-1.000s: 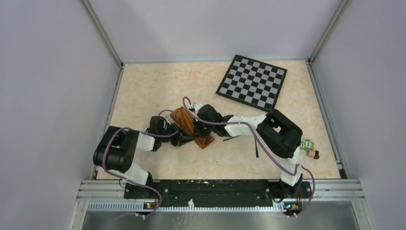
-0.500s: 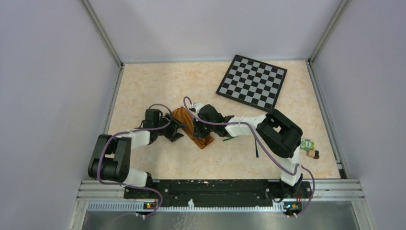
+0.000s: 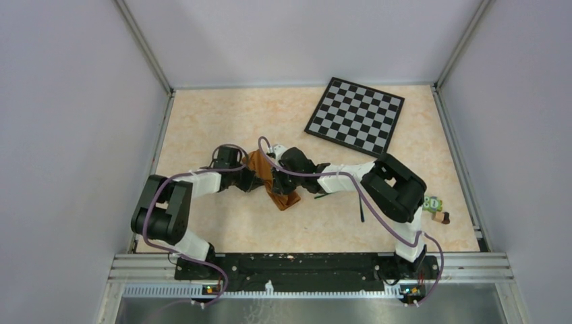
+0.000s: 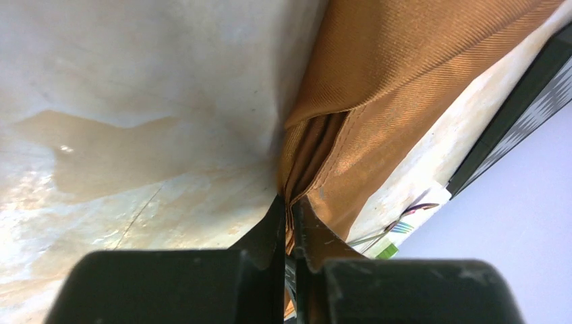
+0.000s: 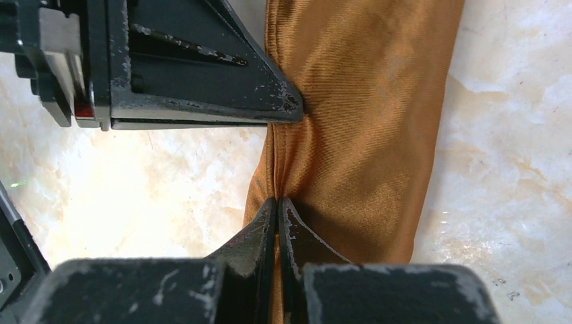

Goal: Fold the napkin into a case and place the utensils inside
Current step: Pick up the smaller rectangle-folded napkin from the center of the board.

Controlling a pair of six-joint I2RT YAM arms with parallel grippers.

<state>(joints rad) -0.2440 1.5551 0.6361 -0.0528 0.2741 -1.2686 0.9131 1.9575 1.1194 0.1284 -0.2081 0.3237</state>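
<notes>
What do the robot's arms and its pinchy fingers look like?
The left arm and right arm are built of chunky black joints and white links, with a purple cable looping along each. The left gripper and right gripper each have two black, pointed fingers with scuffed, chipped paint.

Centre of top view: folded napkin (image 3: pixel 283 196) hemmed in; left gripper (image 4: pixel 289 201) and right gripper (image 5: pixel 277 202) both pinched on one long edge, tips near each other, no passage between. Left arm (image 3: pixel 195 183) bars approach from left, right arm (image 3: pixel 351 177) from right; purple cable (image 3: pixel 264 150) loops above cloth. Checkered board (image 3: pixel 355 115) fills upper right of table (image 3: pixel 202 121). Small clutter (image 3: pixel 435 209) at right edge. Open floor: upper left, upper centre, lower centre. Walls (image 3: pixel 81 135) close three sides.
</notes>
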